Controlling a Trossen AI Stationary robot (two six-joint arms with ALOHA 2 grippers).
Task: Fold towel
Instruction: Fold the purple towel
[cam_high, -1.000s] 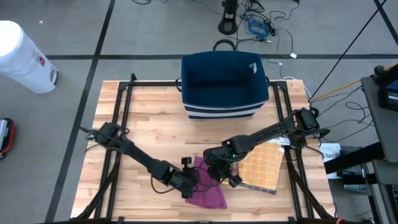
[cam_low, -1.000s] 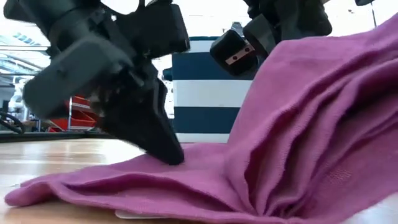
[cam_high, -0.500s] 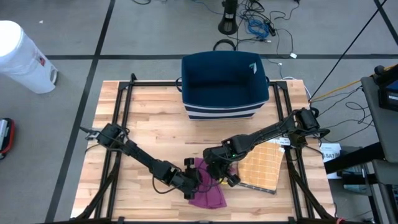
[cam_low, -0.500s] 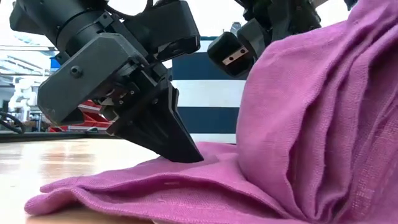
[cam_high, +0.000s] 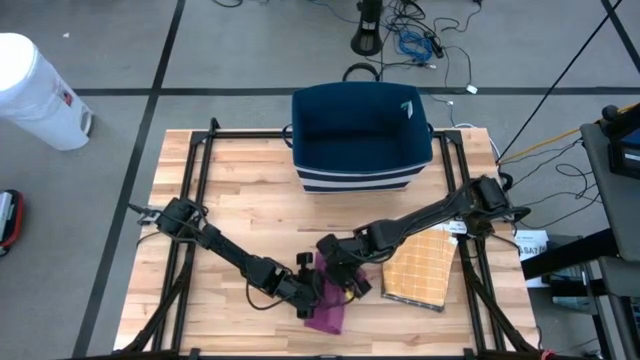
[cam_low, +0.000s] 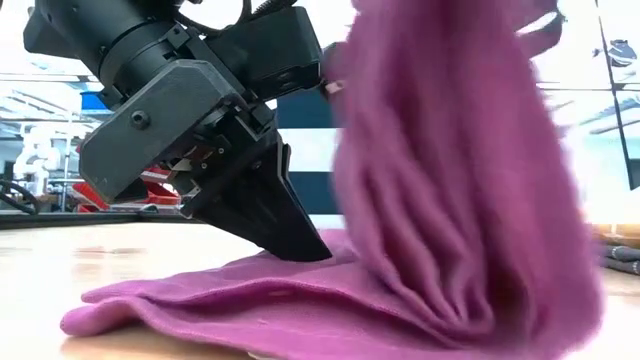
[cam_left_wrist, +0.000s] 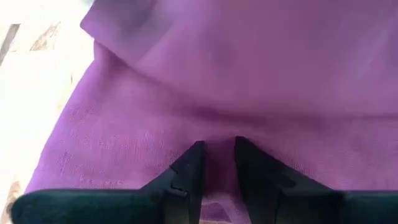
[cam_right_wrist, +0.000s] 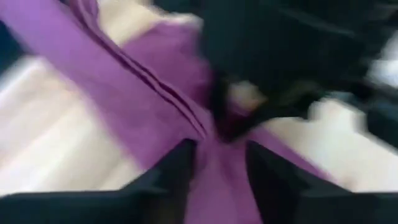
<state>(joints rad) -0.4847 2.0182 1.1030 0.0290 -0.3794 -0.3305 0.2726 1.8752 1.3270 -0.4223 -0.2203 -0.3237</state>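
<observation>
The purple towel (cam_high: 331, 303) lies bunched on the wooden tabletop (cam_high: 250, 190) near its front edge, about midway across, just left of a tan gridded mat (cam_high: 418, 266). From above, its visible shape is a narrow strip whose long axis runs from the back, under the 2 claws, toward the front edge, tilting slightly right as it comes forward.

In the low view the bottom layer lies flat on the wood while another part of the cloth (cam_low: 450, 170) stands up as a tall, blurred column of vertical folds above it.

The left claw (cam_high: 305, 297) has its tips down on the flat layer. In its wrist view the fingers (cam_left_wrist: 186, 174) sit with a narrow gap between them and cloth showing in that gap, so it is part open, not clenched on the towel.

The right claw (cam_high: 345, 283) is just beside it, over the towel's back part. Its wrist view is smeared: the 2 fingers (cam_right_wrist: 171, 171) stand apart with a strip of cloth running between them, but I cannot tell whether they grasp it or have released it.

A navy bin (cam_high: 361, 135) stands at the tabletop's back edge, well apart from the towel.
</observation>
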